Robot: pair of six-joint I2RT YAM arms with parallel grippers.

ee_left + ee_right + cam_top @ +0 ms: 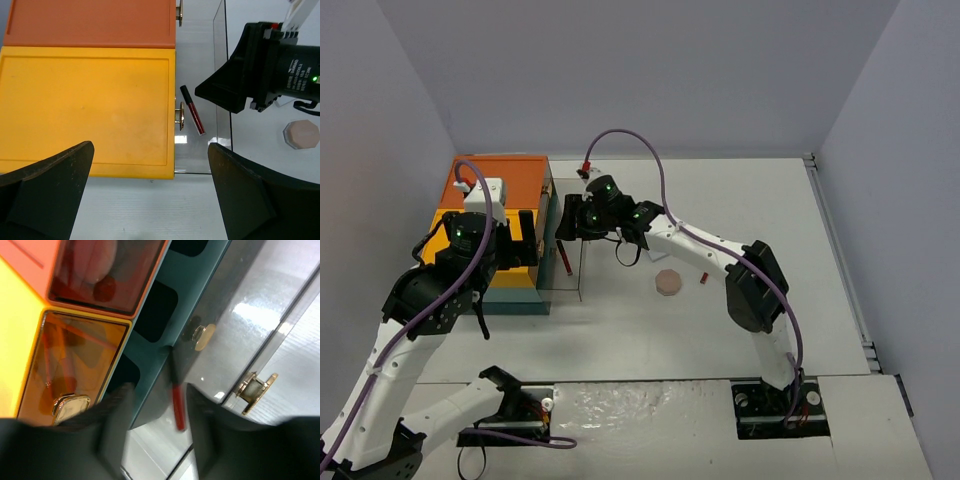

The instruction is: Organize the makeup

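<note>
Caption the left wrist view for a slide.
Open left gripper hovers over the yellow-lidded box; a red-and-black pencil lies in the clear tray beside it.

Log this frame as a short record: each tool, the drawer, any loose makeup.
left tool: open, over the yellow box top
right tool: open, above the clear drawer
clear drawer: pulled out, red-and-black pencil lying inside
table: round pink puff and small red piece, apart from each other
</note>
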